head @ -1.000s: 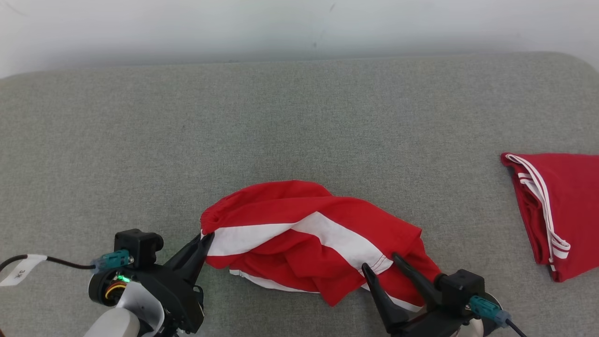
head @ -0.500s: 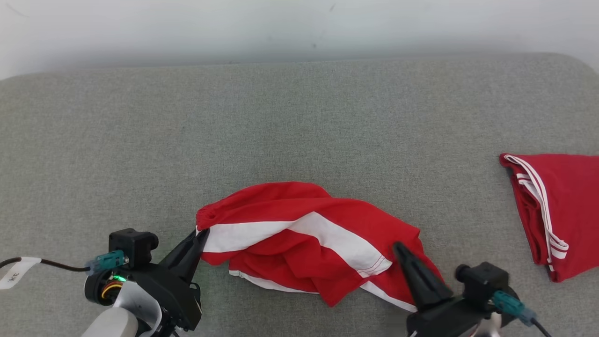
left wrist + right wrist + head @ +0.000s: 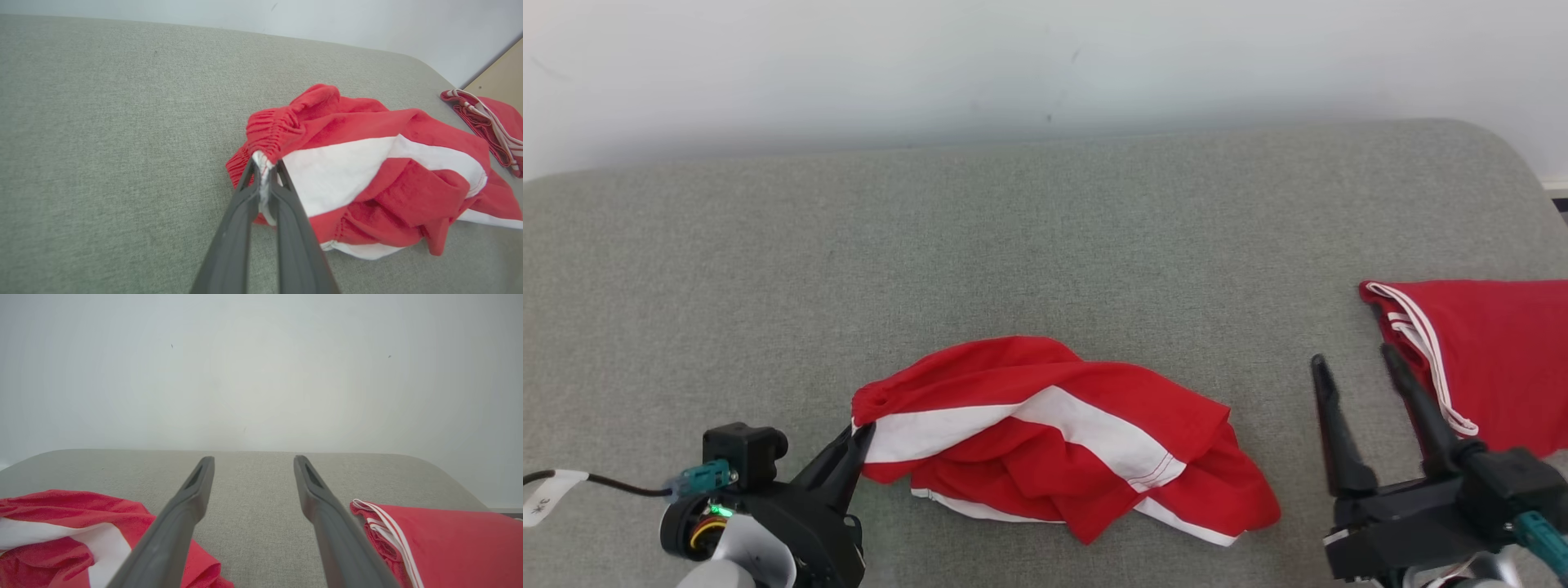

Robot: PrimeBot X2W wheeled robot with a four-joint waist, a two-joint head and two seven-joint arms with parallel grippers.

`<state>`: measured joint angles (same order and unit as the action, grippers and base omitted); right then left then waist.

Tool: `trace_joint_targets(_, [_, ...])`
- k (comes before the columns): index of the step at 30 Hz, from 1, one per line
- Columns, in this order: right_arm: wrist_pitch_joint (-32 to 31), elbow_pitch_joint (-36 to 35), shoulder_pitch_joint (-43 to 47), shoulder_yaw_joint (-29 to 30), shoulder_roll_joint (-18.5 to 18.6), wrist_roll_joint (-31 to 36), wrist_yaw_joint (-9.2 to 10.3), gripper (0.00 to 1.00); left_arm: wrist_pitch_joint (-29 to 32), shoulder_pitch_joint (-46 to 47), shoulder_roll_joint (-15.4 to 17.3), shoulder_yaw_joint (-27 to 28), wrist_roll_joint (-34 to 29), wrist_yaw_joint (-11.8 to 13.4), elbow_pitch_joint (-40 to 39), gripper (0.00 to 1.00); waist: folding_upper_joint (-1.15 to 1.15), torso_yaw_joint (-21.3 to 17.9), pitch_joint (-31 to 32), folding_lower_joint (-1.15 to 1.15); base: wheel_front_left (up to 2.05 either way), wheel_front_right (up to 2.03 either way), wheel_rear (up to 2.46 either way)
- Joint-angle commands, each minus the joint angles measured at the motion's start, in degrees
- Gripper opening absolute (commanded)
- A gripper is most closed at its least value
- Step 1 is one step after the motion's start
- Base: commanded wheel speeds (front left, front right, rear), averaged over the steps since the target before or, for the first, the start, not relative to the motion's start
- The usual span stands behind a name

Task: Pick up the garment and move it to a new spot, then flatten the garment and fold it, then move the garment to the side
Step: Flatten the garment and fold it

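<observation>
I see the crumpled red garment with a broad white stripe (image 3: 1045, 433) lying at bottom centre of the head view on the grey fabric-covered table (image 3: 1013, 245). My left gripper (image 3: 265, 165), lower left, has its jaws pinched tight on the garment's gathered waistband edge. My right gripper (image 3: 1352, 357), lower right, grips nothing: its jaws are spread wide above bare table, between that garment and a folded red cloth with thin white piping (image 3: 1494, 351) at the right edge.

Crumpled red-and-white garment (image 3: 1054, 433) on a grey desk (image 3: 1013, 245) — left claw (image 3: 860, 430) pinches its corner; right claw (image 3: 1352, 356) gapes empty beside a folded red cloth (image 3: 1494, 359).
</observation>
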<state>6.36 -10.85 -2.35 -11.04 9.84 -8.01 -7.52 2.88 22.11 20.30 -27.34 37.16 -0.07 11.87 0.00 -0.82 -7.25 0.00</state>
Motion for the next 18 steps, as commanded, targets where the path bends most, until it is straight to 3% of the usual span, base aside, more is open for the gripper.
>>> trace_joint_targets(1, [0.0,-1.2,0.8,0.9,0.4,1.2,0.05,1.0,-0.3,-1.3,0.4,0.1,0.5,0.2,0.1,0.0,0.0,-0.4,0.6,0.0,0.0,0.0,0.0])
trace_joint_targets(10, [-3.6,-4.6,4.9,1.5,1.2,1.7,0.05,1.0,0.0,-2.6,0.7,-0.3,1.1,0.6,0.0,0.0,0.0,-0.6,2.2,0.0,0.0,0.0,0.0])
trace_joint_targets(18, [-4.6,-5.2,9.2,-0.3,-0.4,0.6,0.05,1.0,0.3,-3.9,0.7,-0.8,1.5,0.8,0.2,0.0,0.0,-0.7,3.9,0.0,0.0,0.0,0.0])
